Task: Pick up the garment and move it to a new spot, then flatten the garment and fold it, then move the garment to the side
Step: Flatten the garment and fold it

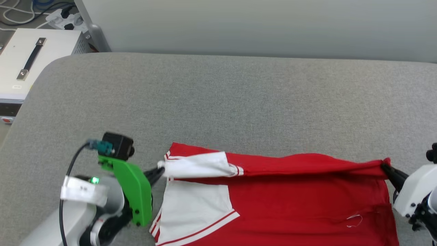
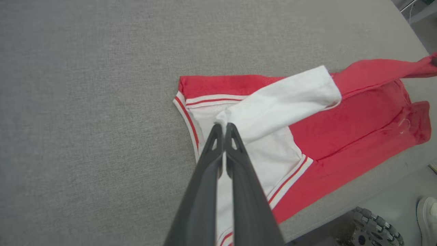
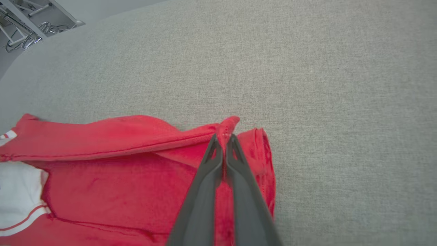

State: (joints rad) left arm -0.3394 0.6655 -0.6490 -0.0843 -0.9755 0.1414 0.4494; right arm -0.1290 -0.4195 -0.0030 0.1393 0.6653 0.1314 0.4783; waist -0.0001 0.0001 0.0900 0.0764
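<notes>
Garment (image 1: 290,198) lies at the near edge of the grey-covered desk (image 1: 218,102), stretched left to right. Red body in the middle and to the right. White sleeve (image 1: 194,205) with red-and-white striped trim flat at the left end. The near part runs out of the head view.

A long fold of the garment's far edge is raised off the layer below, taut between my two claws. It is red along most of its length and white at the left end.

Left claw (image 1: 159,169): clenched on the white cloth at the left end of the fold. In the left wrist view my fingers (image 2: 211,164) meet on a pinch of white fabric, with the flat sleeve beneath them.

Right claw (image 1: 385,166): clenched on the red corner at the right end. In the right wrist view the fingers (image 3: 239,171) close on a small red peak of cloth.

Beyond the desk's far left corner: a white box (image 1: 30,61) with a dark handle.
</notes>
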